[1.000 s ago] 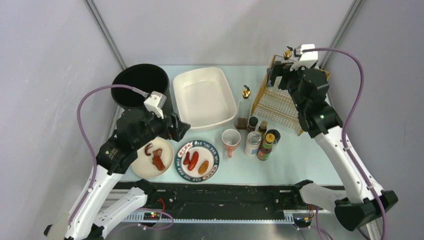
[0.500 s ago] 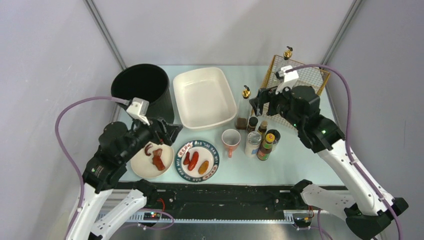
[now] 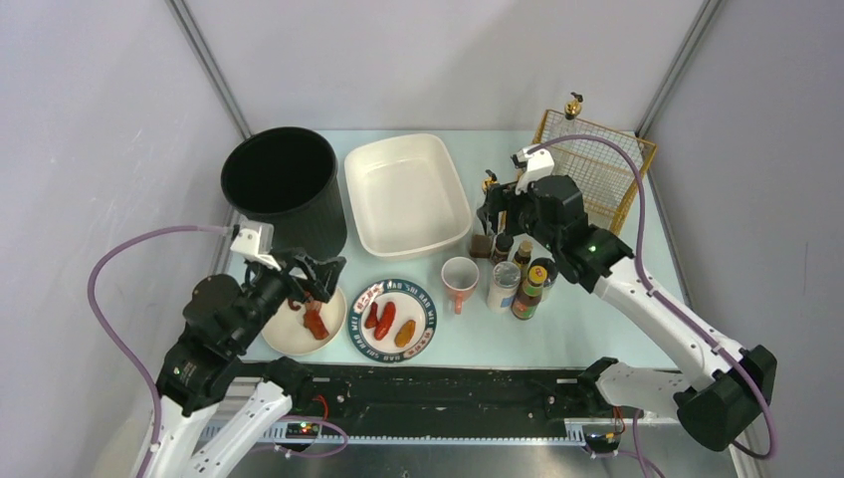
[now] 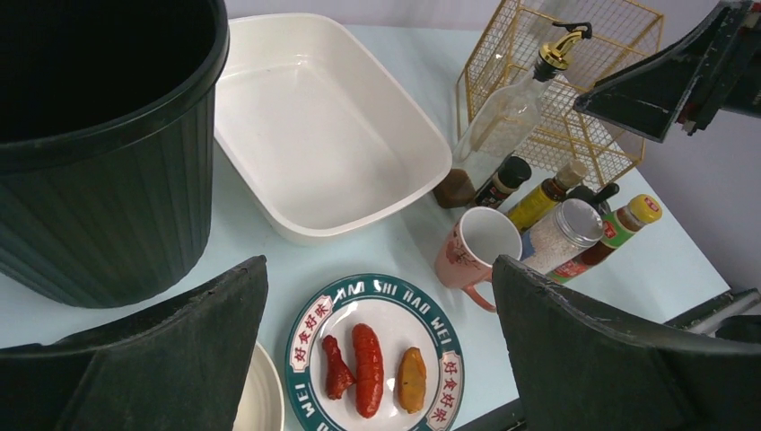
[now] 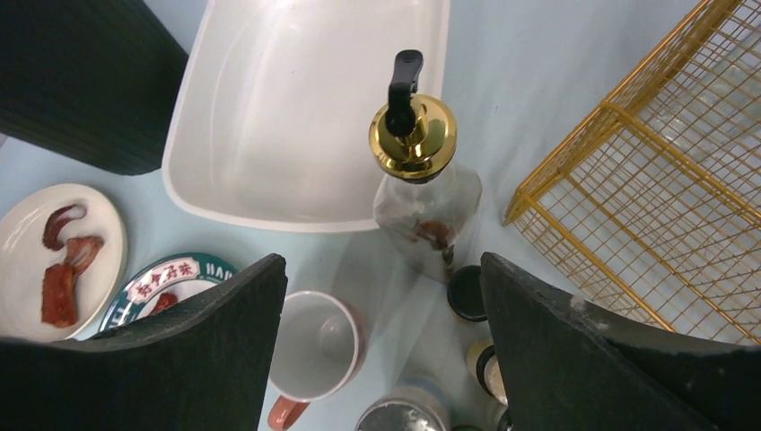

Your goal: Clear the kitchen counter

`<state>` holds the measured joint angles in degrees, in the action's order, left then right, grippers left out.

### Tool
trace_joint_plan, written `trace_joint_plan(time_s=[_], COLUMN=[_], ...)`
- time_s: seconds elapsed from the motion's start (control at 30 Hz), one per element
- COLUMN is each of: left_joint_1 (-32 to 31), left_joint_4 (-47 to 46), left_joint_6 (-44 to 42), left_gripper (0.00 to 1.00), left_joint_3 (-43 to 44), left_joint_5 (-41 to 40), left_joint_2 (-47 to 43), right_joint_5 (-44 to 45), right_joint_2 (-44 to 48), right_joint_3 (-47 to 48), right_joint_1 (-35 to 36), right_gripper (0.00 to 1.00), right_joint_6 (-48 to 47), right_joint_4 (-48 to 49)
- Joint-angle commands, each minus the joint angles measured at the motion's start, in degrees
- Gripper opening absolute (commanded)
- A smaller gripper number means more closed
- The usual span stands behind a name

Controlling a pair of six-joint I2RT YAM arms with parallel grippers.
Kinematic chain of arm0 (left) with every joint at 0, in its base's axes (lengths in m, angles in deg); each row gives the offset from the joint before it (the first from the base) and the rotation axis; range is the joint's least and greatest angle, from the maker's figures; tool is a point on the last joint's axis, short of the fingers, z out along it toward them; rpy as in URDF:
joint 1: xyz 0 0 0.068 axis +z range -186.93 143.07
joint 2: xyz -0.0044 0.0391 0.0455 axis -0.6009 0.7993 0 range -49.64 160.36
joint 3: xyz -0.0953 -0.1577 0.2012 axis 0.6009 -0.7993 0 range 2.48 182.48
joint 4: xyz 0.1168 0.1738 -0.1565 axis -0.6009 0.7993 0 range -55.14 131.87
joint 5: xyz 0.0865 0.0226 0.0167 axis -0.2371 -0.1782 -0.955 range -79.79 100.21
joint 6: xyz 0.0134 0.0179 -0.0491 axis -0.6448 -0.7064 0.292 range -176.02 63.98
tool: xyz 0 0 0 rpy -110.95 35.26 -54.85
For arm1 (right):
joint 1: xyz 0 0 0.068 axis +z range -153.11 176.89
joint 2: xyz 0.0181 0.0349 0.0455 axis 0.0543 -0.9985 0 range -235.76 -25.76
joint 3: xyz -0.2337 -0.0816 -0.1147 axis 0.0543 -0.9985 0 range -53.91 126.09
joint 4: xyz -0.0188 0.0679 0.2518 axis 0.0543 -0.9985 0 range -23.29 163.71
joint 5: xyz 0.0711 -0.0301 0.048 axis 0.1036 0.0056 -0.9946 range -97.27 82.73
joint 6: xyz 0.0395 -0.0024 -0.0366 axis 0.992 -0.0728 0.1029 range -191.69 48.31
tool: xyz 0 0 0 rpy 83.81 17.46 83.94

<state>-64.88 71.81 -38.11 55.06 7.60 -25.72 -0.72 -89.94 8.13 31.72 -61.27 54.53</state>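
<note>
The kitchen counter (image 3: 597, 309) is pale mint-green. On it stand a teal-rimmed plate (image 3: 426, 321) with sausages (image 4: 368, 368), a white plate (image 3: 284, 334) with meat pieces, a pink mug (image 3: 459, 281), several jars and sauce bottles (image 3: 518, 284), and a glass bottle with a gold pourer (image 5: 415, 144). My left gripper (image 3: 320, 279) is open and empty above the two plates; in the left wrist view it (image 4: 377, 341) frames the teal plate (image 4: 310, 314). My right gripper (image 3: 495, 214) is open and empty above the gold-pourer bottle and the mug (image 5: 314, 355).
A black bucket (image 3: 284, 184) stands at the back left. A white tub (image 3: 406, 194) sits beside it. A gold wire basket (image 3: 592, 164) stands at the back right, with another gold-topped bottle (image 3: 573, 105) behind it. A black rail (image 3: 448, 383) runs along the front edge.
My right arm has swung from the wire basket left and forward to over the bottles. My left arm has drawn back toward the near left, over the plates. Both stay open.
</note>
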Motion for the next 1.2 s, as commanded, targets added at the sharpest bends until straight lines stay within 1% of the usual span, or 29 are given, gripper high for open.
trace_joint_plan(time_s=[0.0, 0.17, 0.37, 0.43, 0.57, 0.77, 0.83, 0.97, 1.03, 1.07, 1.1, 1.13, 1.17], left_joint_1=[-0.01, -0.01, -0.04, -0.01, 0.06, 0.00, -0.05, -0.01, -0.01, -0.01, -0.01, -0.01, -0.01], left_joint_4=[-1.35, -2.12, -2.37, -2.59, -3.47, -4.00, -4.06, -4.00, -4.04, -4.06, -4.01, -4.00, -4.01], left_joint_6=[-1.25, -1.65, -0.66, -0.34, -0.44, -1.29, -1.50, -1.86, -1.99, -2.04, -2.10, -2.10, -2.09], left_gripper=[0.98, 0.98, 0.98, 0.98, 0.98, 0.98, 0.98, 0.98, 0.98, 0.98, 0.98, 0.98, 0.98], left_joint_3=[-2.85, -6.13, -11.13, -12.86, -14.27, -15.25, -15.30, -15.31, -15.33, -15.37, -15.41, -15.45, -15.46], left_joint_5=[-2.56, -2.41, -2.74, -2.73, -1.80, -0.55, -0.60, -0.39, -0.24, -0.21, -0.25, -0.37, -0.50], left_joint_2=[-3.75, -7.55, -14.31, -18.27, -22.76, -25.31, -25.25, -24.62, -24.47, -24.46, -24.45, -24.45, -24.49], right_joint_5=[4.06, 5.65, 5.52, 5.61, 6.48, 7.63, 7.76, 7.86, 8.21, 8.26, 8.25, 8.24, 8.16], right_joint_2=[-1.61, -4.42, -6.64, -7.31, -8.61, -9.89, -10.32, -11.11, -11.51, -11.63, -11.65, -11.57, -11.40], right_joint_3=[-1.95, -2.94, -4.23, -4.57, -4.96, -5.54, -5.59, -5.60, -5.56, -5.59, -5.54, -5.54, -5.55], right_joint_1=[0.26, 0.03, 0.10, 0.22, 0.16, 0.27, 0.36, 0.63, 0.68, 0.68, 0.68, 0.68, 0.77], right_gripper=[0.83, 0.83, 0.80, 0.78, 0.75, 0.71, 0.68, 0.57, 0.48, 0.45, 0.39, 0.35, 0.26], right_joint_6=[-2.11, -3.74, -5.35, -5.72, -6.26, -6.44, -6.42, -6.82, -7.08, -7.19, -7.26, -7.43, -7.47], right_joint_4=[9.73, 14.05, 21.31, 22.42, 23.65, 25.21, 25.55, 26.31, 26.56, 26.69, 26.92, 27.05, 27.34])
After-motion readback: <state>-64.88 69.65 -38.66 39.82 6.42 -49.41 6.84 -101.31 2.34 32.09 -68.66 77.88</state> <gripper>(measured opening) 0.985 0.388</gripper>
